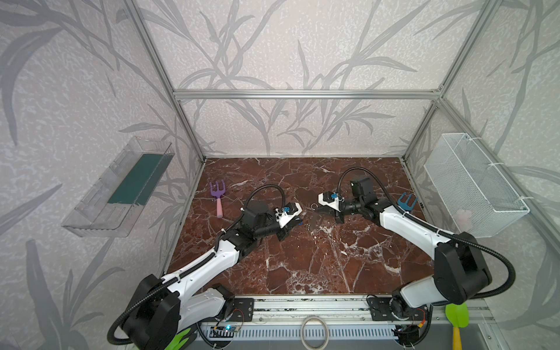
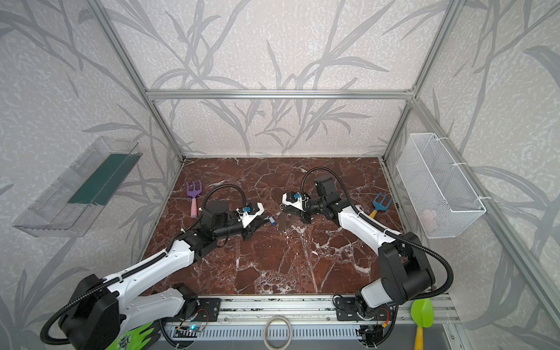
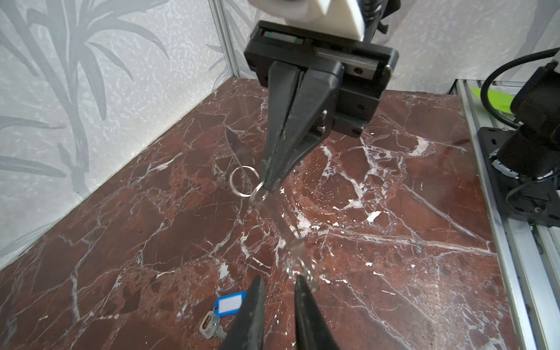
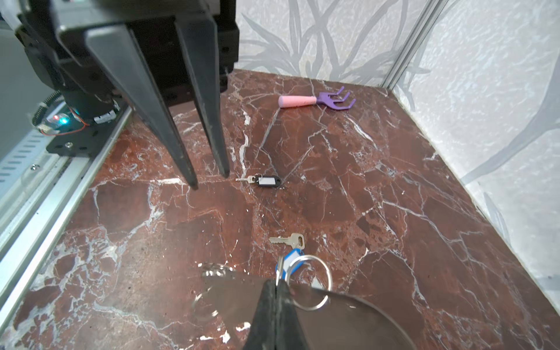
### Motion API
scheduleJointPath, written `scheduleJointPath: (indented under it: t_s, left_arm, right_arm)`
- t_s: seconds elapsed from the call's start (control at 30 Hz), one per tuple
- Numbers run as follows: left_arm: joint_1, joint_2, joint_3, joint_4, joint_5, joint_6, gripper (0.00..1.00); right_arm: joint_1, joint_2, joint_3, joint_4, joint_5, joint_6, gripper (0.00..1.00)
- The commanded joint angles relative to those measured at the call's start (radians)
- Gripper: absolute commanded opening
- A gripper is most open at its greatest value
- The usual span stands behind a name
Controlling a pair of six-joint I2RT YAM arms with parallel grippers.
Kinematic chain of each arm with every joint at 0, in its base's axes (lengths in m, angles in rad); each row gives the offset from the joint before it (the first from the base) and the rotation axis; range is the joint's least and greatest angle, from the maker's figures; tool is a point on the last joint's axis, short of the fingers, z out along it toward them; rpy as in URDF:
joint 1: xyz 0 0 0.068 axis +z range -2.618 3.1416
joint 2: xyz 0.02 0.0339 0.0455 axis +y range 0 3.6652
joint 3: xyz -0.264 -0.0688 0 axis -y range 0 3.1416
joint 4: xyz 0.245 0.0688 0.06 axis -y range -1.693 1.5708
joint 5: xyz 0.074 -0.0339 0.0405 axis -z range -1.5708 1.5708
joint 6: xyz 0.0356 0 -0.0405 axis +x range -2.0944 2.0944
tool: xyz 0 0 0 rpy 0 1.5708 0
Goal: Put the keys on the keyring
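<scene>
Top: R gripper [image 1: 318, 209] clamped on keyring [image 1: 314, 222], mid-table [image 1: 303, 266].
L wrist: L gripper [image 3: 278, 277] narrow, empty. Blue-tag key [image 3: 225, 304] lies flat just beside it.
R wrist: black-tag key [image 4: 266, 181] lies apart from keyring.
Tip: centre L over blue tag before closing; R must hold keyring steady.

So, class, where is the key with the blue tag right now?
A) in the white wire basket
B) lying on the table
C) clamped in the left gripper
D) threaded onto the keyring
B: the key with the blue tag lies flat on the table, just beside the left gripper, which has nothing between its fingers.
</scene>
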Motion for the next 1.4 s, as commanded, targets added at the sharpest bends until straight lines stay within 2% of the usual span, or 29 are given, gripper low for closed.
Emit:
scheduleJointPath:
  t_s: [0.0,0.3,0.57,0.87,1.13,1.37]
  left_arm:
    - [-0.025,-0.002,0.037,-0.023,0.026,0.022,0.21]
    - [-0.037,0.006,0.066,0.02,-0.048,0.034,0.21]
    - [-0.047,-0.014,0.101,-0.024,-0.052,0.096,0.22]
    - [-0.079,0.034,0.16,-0.066,-0.033,0.161,0.21]
    - [-0.088,0.055,0.188,-0.092,-0.016,0.178,0.21]
    - [-0.093,0.059,0.192,-0.108,-0.034,0.195,0.23]
  right_arm:
    - [-0.004,-0.051,-0.012,0.085,-0.095,0.07,0.0]
    - [-0.004,-0.118,-0.088,0.196,-0.129,0.082,0.0]
    - [-0.003,-0.148,-0.129,0.232,-0.118,0.058,0.0]
    - [-0.004,-0.16,-0.142,0.262,-0.145,0.073,0.0]
    - [-0.004,-0.161,-0.172,0.35,-0.168,0.125,0.0]
    - [-0.002,-0.153,-0.169,0.352,-0.184,0.126,0.0]
